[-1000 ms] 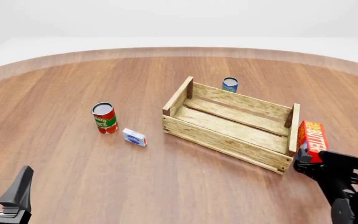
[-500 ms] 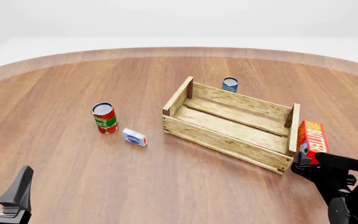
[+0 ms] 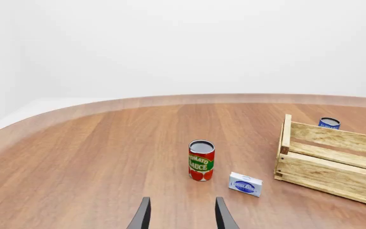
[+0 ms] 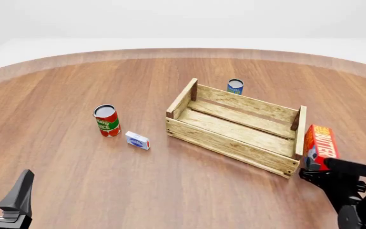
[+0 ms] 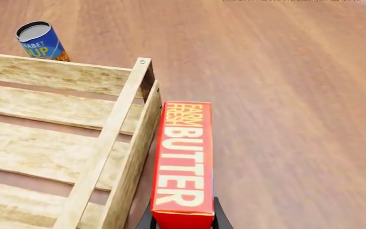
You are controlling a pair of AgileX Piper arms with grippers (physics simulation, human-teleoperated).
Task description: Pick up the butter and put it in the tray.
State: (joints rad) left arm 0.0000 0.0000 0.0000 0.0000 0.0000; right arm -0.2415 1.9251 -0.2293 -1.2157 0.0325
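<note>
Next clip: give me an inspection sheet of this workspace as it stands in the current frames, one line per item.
Surface: round wooden table, bare wood between items.
Job's things: butter outside the tray, beside its right end wall, held at its near end; tray interior holds nothing.
Clutter: tomato sauce can upright left of the tray; small white-blue box beside that can; blue can upright behind the tray's far wall.
Grippers: right claw shut on the butter carton's near end; left claw open, holding nothing, near the table's front left.
Cables: nothing seen.
Surroundings: plain white backdrop, nothing else seen.
</note>
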